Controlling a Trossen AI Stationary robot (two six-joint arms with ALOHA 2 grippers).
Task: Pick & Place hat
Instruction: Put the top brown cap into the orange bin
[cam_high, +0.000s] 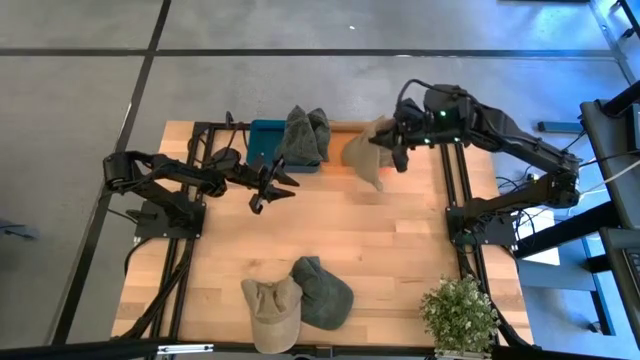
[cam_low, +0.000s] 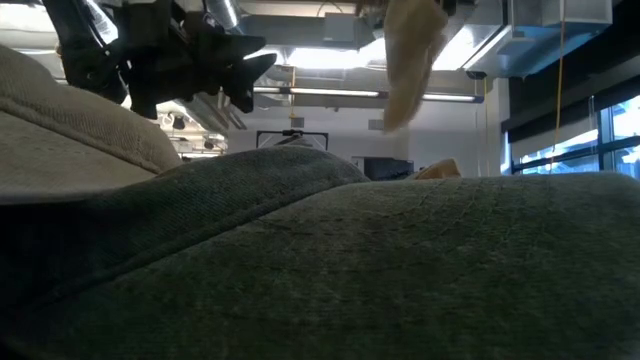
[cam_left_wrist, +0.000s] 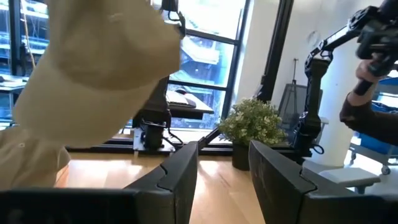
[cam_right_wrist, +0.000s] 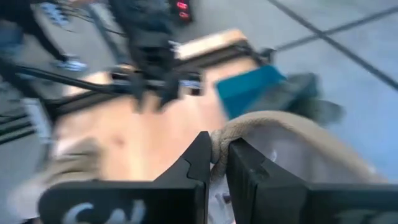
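A tan hat (cam_high: 362, 150) hangs in the air over the table's far side, just right of a teal bin (cam_high: 262, 146). My right gripper (cam_high: 396, 152) is shut on it. The hat also shows as the tan hat (cam_low: 410, 60) high in the low view and the tan hat (cam_left_wrist: 93, 74) in the left wrist view. Grey-green hats (cam_high: 304, 135) lie on the bin's right end. My left gripper (cam_high: 270, 188) hovers open near the bin, touching nothing. A tan cap (cam_high: 272, 312) and a green cap (cam_high: 325, 292) lie at the near edge. My right gripper (cam_right_wrist: 217, 165) pinches the tan hat's rolled edge (cam_right_wrist: 229, 132) between its two fingers. The fingers come from the table's right side, slanting down. The hat is lifted clear of the table and droops below and to the left of the fingers.
A potted plant (cam_high: 460, 312) stands at the table's near right corner. Black frame rails (cam_high: 462, 190) run along both sides. Bare wood (cam_high: 340, 225) lies open in the table's middle. In the low view the green cap (cam_low: 400, 270) and tan cap (cam_low: 70, 130) fill the foreground.
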